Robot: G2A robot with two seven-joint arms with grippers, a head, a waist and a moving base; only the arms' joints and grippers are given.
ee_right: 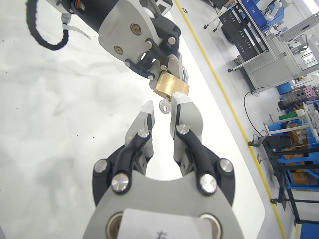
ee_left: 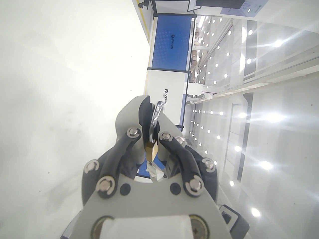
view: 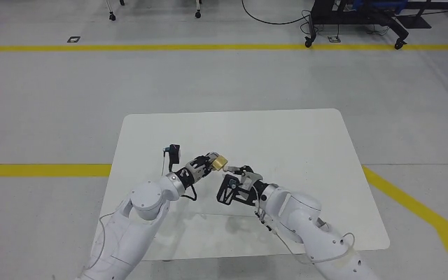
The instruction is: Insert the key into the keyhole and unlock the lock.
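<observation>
One brass lock, held off the counter, near the counter's middle in the top view.

- Key: silver, its blade seated in the end face of the lock body. The round head stands out free, pointing toward the right arm.
- Shackle: silver, at the opposite end of the body, lying between the pads of the left claw.
- Left claw: drawn together and clamped on the lock at the shackle end. The brass body hangs out past the fingers toward the right claw.
- Right claw: fingers apart, about a quarter open, nothing gripped. The key head sits in the gap between them. One of the fingertips lies right at the lock's end face, just beside the key; whether it touches cannot be told. The other fingertip stands clear of the key.
- Relation, top view: the lock lies at about 11 o'clock from the right claw, close to it. The two arms meet tip to tip.
- View notes: the right wrist view gives the key and the gap around it. The left wrist view gives the shackle in the grip. In the top view the key is too small to make out.
</observation>
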